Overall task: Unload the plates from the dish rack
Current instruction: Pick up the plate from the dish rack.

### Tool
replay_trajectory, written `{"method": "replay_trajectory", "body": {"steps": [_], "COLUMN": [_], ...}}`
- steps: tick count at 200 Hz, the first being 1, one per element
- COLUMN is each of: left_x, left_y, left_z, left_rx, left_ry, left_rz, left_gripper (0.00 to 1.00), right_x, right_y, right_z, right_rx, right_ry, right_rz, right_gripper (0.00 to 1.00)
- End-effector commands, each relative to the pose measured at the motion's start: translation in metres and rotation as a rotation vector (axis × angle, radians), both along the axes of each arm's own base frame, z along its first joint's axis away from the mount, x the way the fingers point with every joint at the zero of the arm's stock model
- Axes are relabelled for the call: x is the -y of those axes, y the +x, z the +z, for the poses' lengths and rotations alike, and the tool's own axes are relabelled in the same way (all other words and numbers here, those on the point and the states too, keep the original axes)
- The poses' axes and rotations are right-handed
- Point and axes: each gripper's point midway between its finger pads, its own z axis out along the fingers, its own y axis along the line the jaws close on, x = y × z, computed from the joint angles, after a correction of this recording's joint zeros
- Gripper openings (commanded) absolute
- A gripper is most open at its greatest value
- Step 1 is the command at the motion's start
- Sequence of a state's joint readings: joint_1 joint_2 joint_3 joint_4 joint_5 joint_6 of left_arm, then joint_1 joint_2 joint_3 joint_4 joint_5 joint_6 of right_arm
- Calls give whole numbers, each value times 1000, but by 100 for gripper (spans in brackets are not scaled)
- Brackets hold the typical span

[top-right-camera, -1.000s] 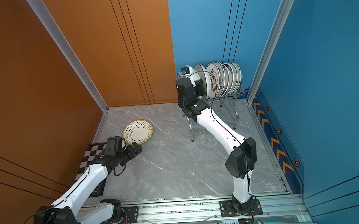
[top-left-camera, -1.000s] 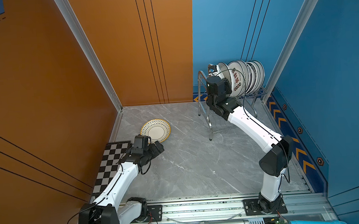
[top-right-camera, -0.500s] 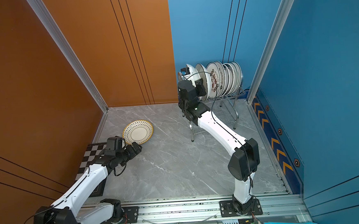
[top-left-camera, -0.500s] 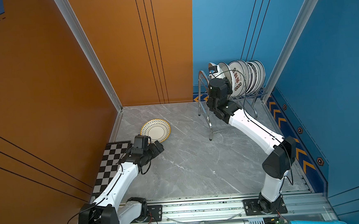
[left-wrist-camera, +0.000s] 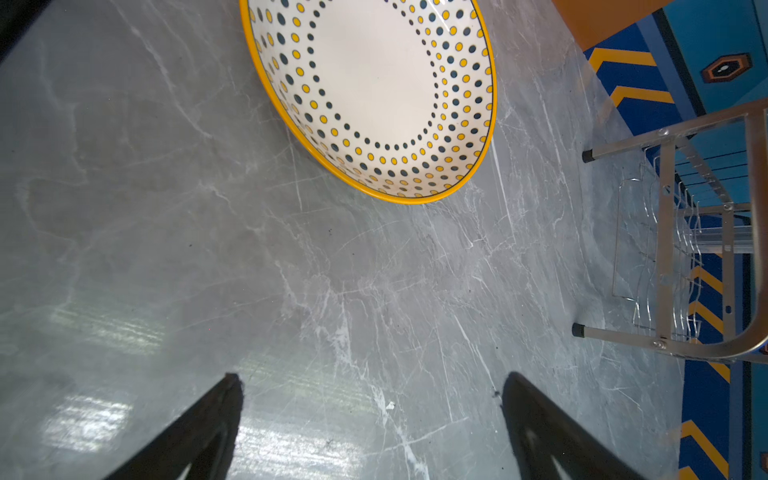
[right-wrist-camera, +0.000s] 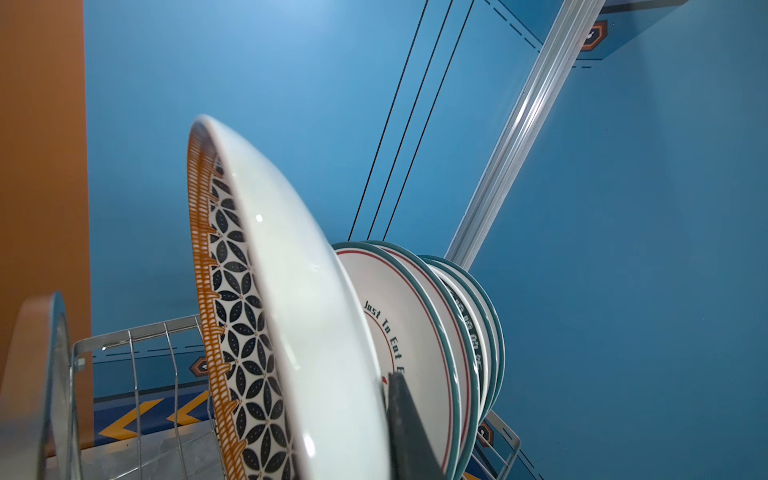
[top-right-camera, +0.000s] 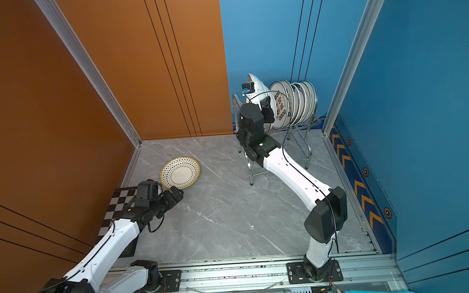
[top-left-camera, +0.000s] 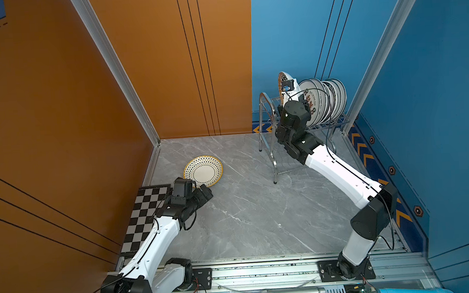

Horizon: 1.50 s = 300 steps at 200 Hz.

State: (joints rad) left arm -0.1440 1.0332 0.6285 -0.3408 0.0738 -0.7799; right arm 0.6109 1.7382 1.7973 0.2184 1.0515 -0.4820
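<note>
Two claws checked: we find the right claw (top-right-camera: pixel 264 102) pinching an orange-rimmed plate (right-wrist-camera: pixel 291 311), higher than the plates (top-left-camera: pixel 325 99) racked in the dish rack (top-left-camera: pixel 265 114), 1 o'clock on the bench (top-left-camera: pixel 245 213); left claw (left-wrist-camera: pixel 372 378) spread near the dotted plate (top-left-camera: pixel 203 171) at 10 o'clock.

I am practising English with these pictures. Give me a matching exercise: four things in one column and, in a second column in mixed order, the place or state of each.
Column A
1. round white plate with yellow and dark dots
2. round white plate with orange rim and dark petal pattern
3. left gripper
4. black-and-white chequered board

Column B
a. open, holding nothing
b. held by the right gripper, higher than the other plates in the steel wire dish rack
c. lying flat on the grey marble table
d. beside the orange wall, partly under the left arm

Pairs: 1-c, 2-b, 3-a, 4-d
</note>
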Motion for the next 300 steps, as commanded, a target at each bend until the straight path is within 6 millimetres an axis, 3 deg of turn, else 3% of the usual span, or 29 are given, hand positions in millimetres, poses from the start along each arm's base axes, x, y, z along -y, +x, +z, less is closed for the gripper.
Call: {"method": "replay_trajectory", "body": {"steps": [1,40,151,237,243,300], "left_x": [-7,-3,2,7,7,14], "left_y": [0,1,4,5,5,6], "left_z": [0,-6,5,15,15,16], "left_rx": [11,-19,46,98,102,114], "left_ry": [2,-28,-2,7,7,6], "left_rz": [47,58,3,-39,-45,-75], "left_gripper": [98,98,98,98,98,98], "right_x": [17,17,17,33,29,38], "right_y": [-31,-38,-45,-68,-65,-80], "right_z": [55,62,74,101,91,95], "right_rx": [192,213,243,330,309,334], "right_ry": [153,190,201,254,243,316], "right_rz": [24,61,77,86,90,138], "right_gripper": [0,0,0,0,0,0]}}
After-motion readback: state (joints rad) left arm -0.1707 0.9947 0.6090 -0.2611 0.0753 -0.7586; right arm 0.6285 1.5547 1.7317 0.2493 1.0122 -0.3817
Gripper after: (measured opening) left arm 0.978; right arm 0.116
